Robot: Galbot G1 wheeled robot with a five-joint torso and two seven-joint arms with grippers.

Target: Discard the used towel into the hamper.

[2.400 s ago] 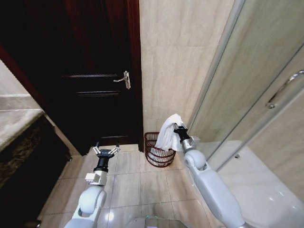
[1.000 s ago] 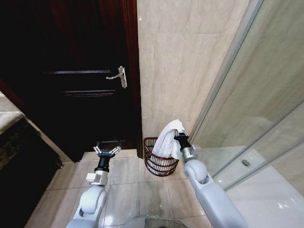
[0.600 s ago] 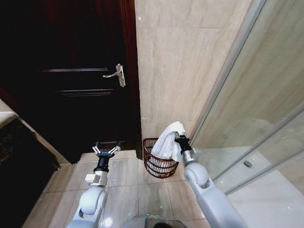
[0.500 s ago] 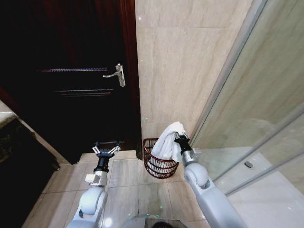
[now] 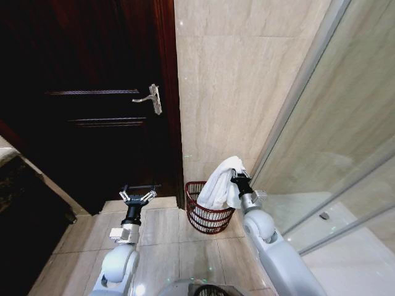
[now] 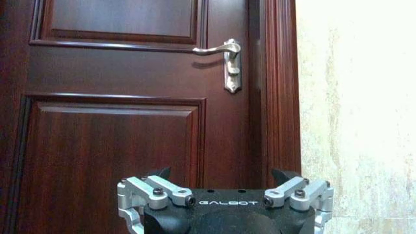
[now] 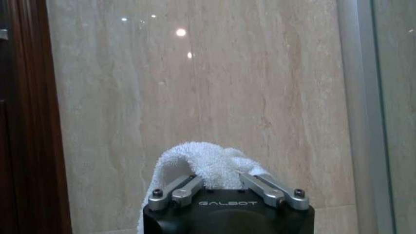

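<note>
Soft, limp white terry-cloth towel (image 5: 221,182), bunched and folded over itself, looped pile plain in the right wrist view; light by the look of it, likely to slump and trail wherever unsupported, so best held by a thick gathered fold rather than a loose edge (a thin corner could slip out). Nothing fragile about it, nothing slippery.

Hanging just above the small dark reddish-brown open-weave wire hamper (image 5: 207,217), lower folds draped in front of the rim on the side away from the beige marble-look tiled wall (image 5: 247,80); whether cloth touches wire, impossible to tell. Hamper itself standing on the pale tiled floor (image 5: 163,231), against that wall, just beside the frame of the dark mahogany panelled door (image 5: 99,111).

Right gripper (image 5: 237,180) over the hamper, fingers (image 7: 179,191) clamped on a hump of towel that bulges up between them. Left gripper (image 5: 137,197) held low over the floor to the door side of the hamper, well apart from it, fingers spread and holding nothing, pointed toward the door and its silver lever handle (image 6: 224,53).

Judged as poised for release, towel not yet inside.
</note>
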